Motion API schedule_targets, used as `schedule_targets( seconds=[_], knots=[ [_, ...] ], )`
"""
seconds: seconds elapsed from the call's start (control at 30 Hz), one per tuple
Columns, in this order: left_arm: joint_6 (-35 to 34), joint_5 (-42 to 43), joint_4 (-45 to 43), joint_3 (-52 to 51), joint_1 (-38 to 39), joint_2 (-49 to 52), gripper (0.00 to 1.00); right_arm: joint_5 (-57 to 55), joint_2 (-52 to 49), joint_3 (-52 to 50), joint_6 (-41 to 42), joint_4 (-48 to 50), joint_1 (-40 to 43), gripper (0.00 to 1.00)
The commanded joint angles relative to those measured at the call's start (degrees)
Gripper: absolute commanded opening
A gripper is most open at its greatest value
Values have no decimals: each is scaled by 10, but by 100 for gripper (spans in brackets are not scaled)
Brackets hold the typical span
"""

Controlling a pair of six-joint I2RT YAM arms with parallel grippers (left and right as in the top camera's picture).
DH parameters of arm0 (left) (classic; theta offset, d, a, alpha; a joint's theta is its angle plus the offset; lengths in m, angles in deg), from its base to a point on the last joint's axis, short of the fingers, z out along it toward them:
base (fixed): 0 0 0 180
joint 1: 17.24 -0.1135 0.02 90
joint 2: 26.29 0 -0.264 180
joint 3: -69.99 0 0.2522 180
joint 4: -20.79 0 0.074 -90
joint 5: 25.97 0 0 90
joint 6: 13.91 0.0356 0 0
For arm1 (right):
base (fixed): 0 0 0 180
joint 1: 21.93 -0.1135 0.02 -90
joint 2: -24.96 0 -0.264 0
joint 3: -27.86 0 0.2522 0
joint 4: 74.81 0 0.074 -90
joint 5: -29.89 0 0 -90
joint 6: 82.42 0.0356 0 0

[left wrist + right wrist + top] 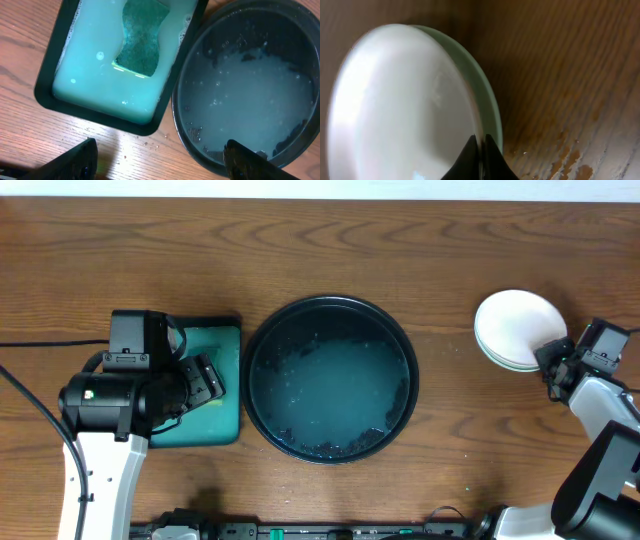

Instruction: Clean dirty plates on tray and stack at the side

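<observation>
On the worktop (450, 240), well right of the black tray (250, 380), plates (517, 328) in one stack, white on top. At their rim on the side away from that tray, right gripper (480, 152), the nearer one, fingers almost together; cannot tell whether pinching the rim. Over the teal tray (46, 80), left gripper (160, 157) with fingers apart.

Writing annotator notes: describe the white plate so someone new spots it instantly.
On the wooden table, find the big round black tray in the middle, then look right to the small stack of plates by the right gripper. The white plate is the top one of that stack, plain white, whereas the pale green plate beneath it shows only at the edge.
</observation>
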Motion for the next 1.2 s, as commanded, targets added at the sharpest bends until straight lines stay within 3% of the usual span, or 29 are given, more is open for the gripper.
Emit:
schedule_targets(
  seconds=[0.0, 0.07, 0.2, 0.3, 0.67, 0.7, 0.73, 0.77, 1.17],
  knots=[
    [11, -3, 3, 0, 0, 1, 81, -7, -3, 8, 6, 10, -5, 26],
    [11, -3, 3, 0, 0, 1, 81, 5, -3, 9, 5, 15, -4, 40],
    [12, -3, 1, 0, 0, 1, 81, 38, 0, 13, -4, 15, -5, 43],
    [12, -3, -4, 0, 0, 1, 81, 63, 5, 31, -45, 11, -5, 58],
    [35, -49, -40, 2, 0, -1, 81, 64, 81, 172, -206, -162, -6, 75],
    [35, -49, -42, 5, 0, -3, 81, 65, 90, 180, -211, -171, -8, 80],
    [36, -49, -42, 11, 0, -6, 81, 71, 104, 189, -219, -181, -10, 96],
    [40, -49, -41, 17, 0, -9, 81, 76, 114, 194, -227, -186, -12, 99],
    [89, -48, 43, 126, 0, -195, 81, 79, 181, 199, -243, -194, -23, 99]
  ],
)
